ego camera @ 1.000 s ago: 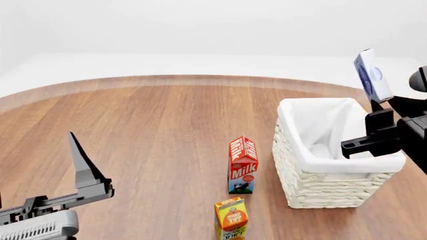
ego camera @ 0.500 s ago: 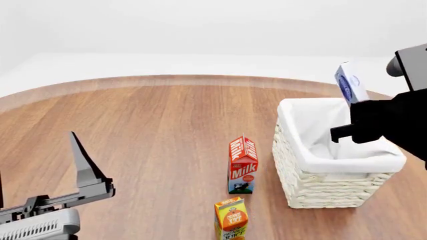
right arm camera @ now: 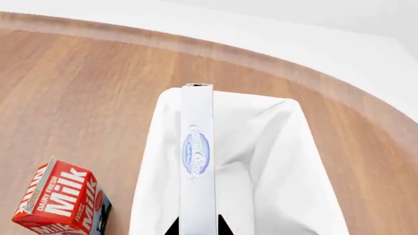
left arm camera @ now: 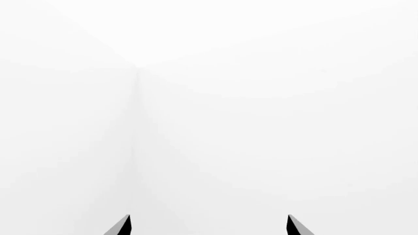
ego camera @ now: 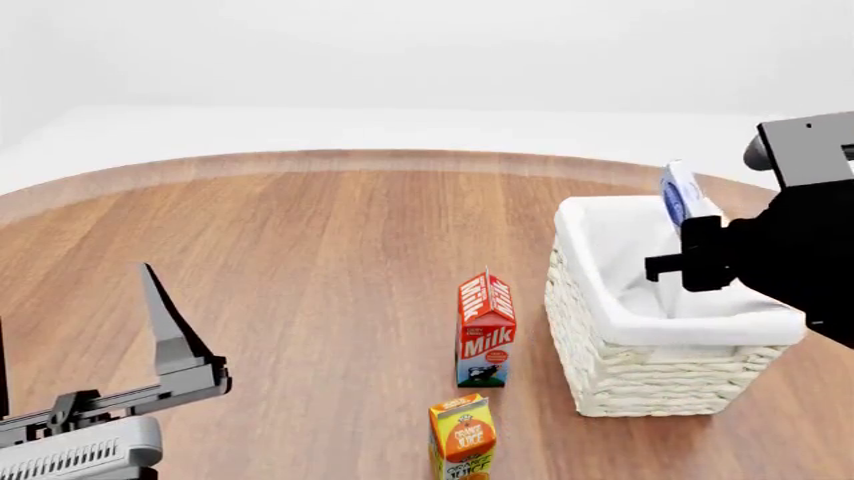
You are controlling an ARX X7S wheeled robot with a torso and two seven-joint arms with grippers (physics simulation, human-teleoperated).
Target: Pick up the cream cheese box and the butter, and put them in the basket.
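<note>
My right gripper (ego camera: pixel 691 240) is shut on the cream cheese box (ego camera: pixel 678 195), a small flat blue and white box held on edge over the open top of the white wicker basket (ego camera: pixel 667 375). In the right wrist view the box (right arm camera: pixel 197 166) stands between my fingertips above the basket's white liner (right arm camera: pixel 274 161). My left gripper (ego camera: pixel 160 310) is open and empty at the near left, well above the table; its wrist view shows only blank white and two fingertips (left arm camera: pixel 121 226). The butter is out of view.
A red milk carton (ego camera: pixel 486 328) stands just left of the basket, also in the right wrist view (right arm camera: pixel 62 201). An orange juice carton (ego camera: pixel 462 435) stands nearer, at the view's lower edge. The round wooden table's (ego camera: pixel 307 260) far edge curves behind the basket.
My right gripper has carried the cream cheese box down and leftward, from above the basket's far right corner to low over its opening. The left arm has barely moved.
</note>
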